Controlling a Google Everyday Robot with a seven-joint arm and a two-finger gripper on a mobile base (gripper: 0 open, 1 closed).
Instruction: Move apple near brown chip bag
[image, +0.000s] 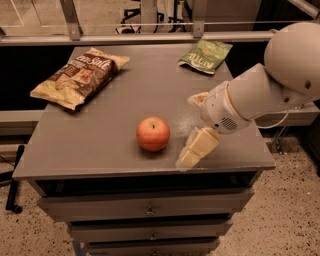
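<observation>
Right now you are looking down on the grey bench (100, 150), which is filling most of the view, with drawers (150, 210) showing below its front edge. The white arm (260, 90) is coming in over the right edge, and its thick forearm is slanting down toward the apple.

The brown bag (80, 75) is lying flat in the far left corner, tilted, with one pale end pointing at the far edge and the other sticking out over the left edge. The green bag (206, 54) is lying flat by the far edge, close to the far right corner and well apart from the brown bag.

The apple (153, 133) is sitting upright near the middle of the front edge with its stem dimple facing up. It is standing well apart from both bags, with bare bench all around it.

The gripper (192, 152) is hanging just to the right of the apple, angled down toward the front edge, with a strip of bench showing between the two. It is not touching the apple. The gripper is wide open.
</observation>
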